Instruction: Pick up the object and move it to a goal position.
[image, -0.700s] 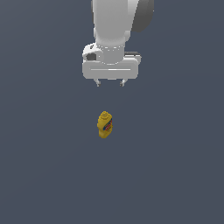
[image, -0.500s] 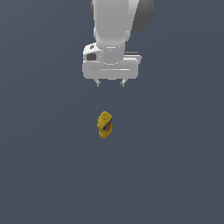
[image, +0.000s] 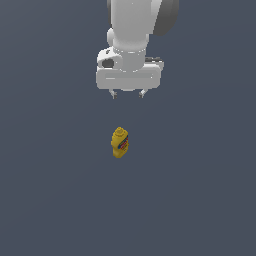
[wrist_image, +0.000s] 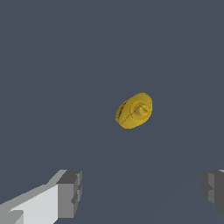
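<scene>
Step in hand: approaching for the pick; bottle not yet grasped, judging from the clear gap between the two.

Gripper (image: 128, 93): hanging released, jaws spread wide and holding nothing; in the wrist view, both fingers (wrist_image: 70, 194) showing well apart with only bare surface between them.

Bottle (image: 120, 142): standing upright on the surface (image: 200, 190), below the gripper and well apart from it; in the wrist view (wrist_image: 134, 110), seen cap-on, nozzle pointing up toward the camera, sitting ahead of the line joining the fingertips rather than between them.

Label: red and blue band showing on one flank of the yellow body.

Doing it well: shifting sideways first until the nozzle lies midway between the fingers, then descending straight; turning the wrist so the pads meet the flatter flanks of the oval body; closing low on the body, below the tapering shoulder.

Risk: probably tipping the bottle if one finger touches first.

Goal position: not marked in either view.
</scene>
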